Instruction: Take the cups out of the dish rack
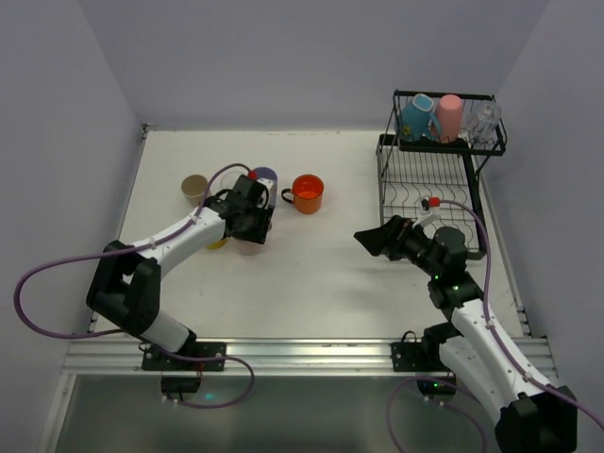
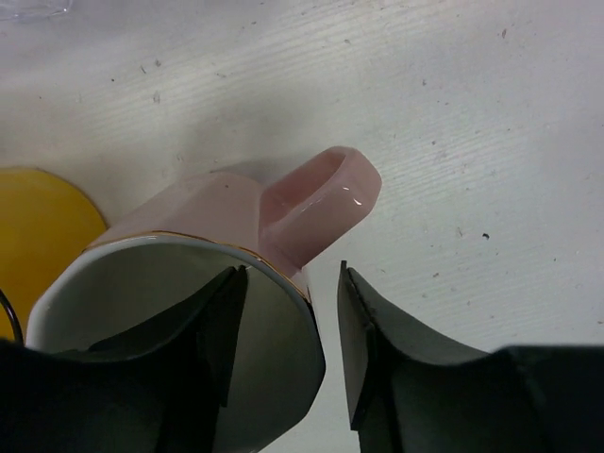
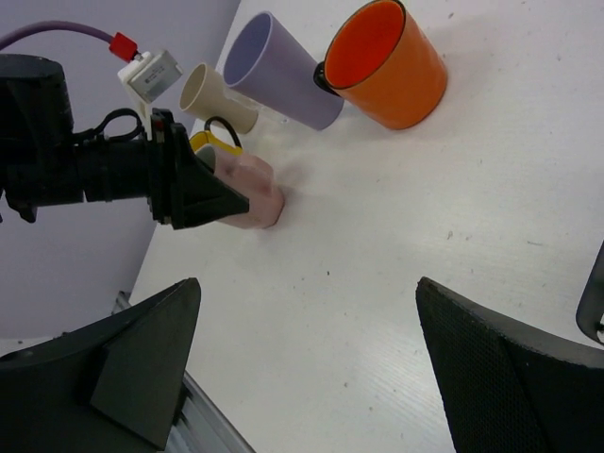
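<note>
A pink mug [image 2: 217, 208] stands on the table, handle pointing away, and also shows in the right wrist view [image 3: 260, 193]. My left gripper [image 2: 290, 272] straddles its wall beside the handle, one finger inside, one outside; a gap shows at the outer finger, so it is open. In the top view it [image 1: 253, 226] covers the mug. My right gripper [image 3: 307, 377] is wide open and empty over bare table, left of the black dish rack [image 1: 415, 179]. The rack's upper shelf holds a blue mug [image 1: 415, 118], a salmon cup [image 1: 449, 117] and a clear cup [image 1: 486, 121].
On the table near my left gripper stand a beige cup [image 1: 195, 187], a lavender cup [image 1: 265, 176], an orange mug [image 1: 308, 192] and a yellow cup [image 1: 217, 243], which sits right beside the pink mug [image 2: 38, 226]. Walls close in the back and both sides.
</note>
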